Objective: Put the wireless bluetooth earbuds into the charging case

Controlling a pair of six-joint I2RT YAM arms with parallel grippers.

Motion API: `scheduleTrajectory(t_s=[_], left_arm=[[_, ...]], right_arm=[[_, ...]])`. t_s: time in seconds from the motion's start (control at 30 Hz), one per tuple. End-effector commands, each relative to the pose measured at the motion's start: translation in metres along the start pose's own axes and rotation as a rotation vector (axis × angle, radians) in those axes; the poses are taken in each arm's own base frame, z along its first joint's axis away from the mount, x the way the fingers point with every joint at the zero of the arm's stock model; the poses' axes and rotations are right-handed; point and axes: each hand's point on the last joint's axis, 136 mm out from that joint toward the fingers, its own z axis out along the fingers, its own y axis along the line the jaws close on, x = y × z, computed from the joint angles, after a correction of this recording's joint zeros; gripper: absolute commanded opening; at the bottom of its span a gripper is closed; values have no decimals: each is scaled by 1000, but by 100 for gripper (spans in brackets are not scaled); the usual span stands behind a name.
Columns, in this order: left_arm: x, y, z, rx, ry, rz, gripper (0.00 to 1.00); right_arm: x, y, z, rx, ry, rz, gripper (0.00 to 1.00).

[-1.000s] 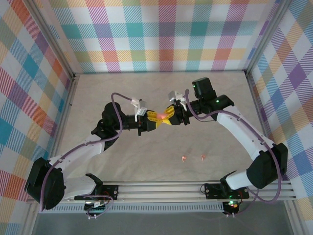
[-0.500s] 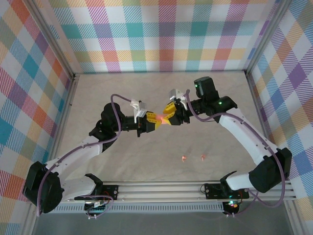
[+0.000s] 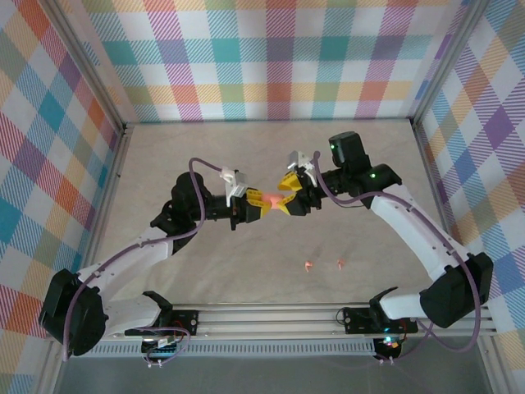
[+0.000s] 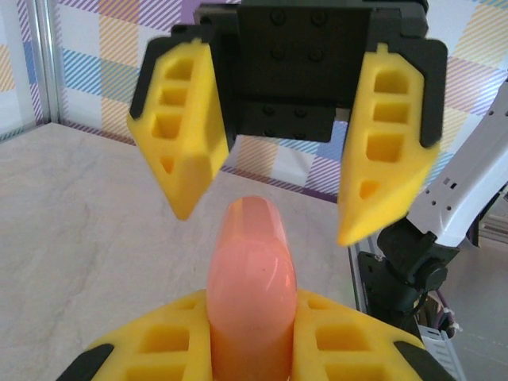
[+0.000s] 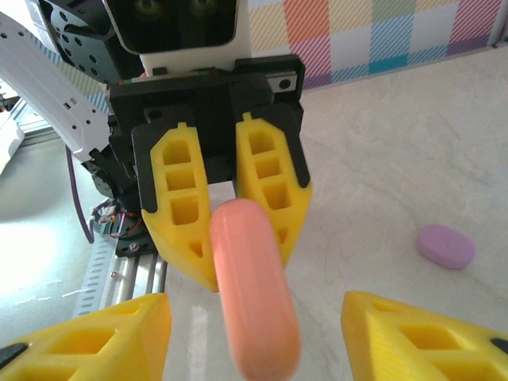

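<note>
Both arms were bent inward with elbows out, the 2 wrists facing each other nearly tip to tip; the left gripper (image 3: 257,203) was clamped on a salmon case (image 4: 250,286). The right gripper (image 3: 289,198) had its 2 fingers spread wide on either side of that case's free end; neither finger touched it.

Beige table (image 3: 246,254); plaid walls (image 3: 279,57); metal rail (image 3: 271,316).

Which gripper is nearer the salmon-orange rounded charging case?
Left. The left gripper is shut on the salmon-orange rounded plastic case; the right gripper is open, straddling the case's free end without touching it.
</note>
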Motion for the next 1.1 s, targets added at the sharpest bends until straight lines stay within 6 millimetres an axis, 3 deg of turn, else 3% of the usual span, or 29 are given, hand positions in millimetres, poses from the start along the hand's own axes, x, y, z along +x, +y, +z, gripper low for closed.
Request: scheduleTrajectory(t_s=[0.0, 0.23, 0.4, 0.6, 0.9, 1.07], left_arm=[[-11, -1, 4, 16, -32, 32, 0], [-2, -3, 5, 31, -12, 23, 0], [-7, -8, 3, 41, -22, 33, 0], [-4, -13, 1, 60, -6, 31, 0], [3, -9, -3, 8, -10, 32, 0], [17, 7, -2, -68, 1, 26, 0]], right_arm=[[9, 1, 3, -23, 20, 21, 59], [1, -32, 5, 92, 59, 45, 53], [3, -49, 4, 162, 113, 61, 52], [-9, -76, -10, 299, 108, 102, 51], [-12, -66, -8, 247, 83, 118, 51], [-15, -64, -21, 336, 42, 118, 53]])
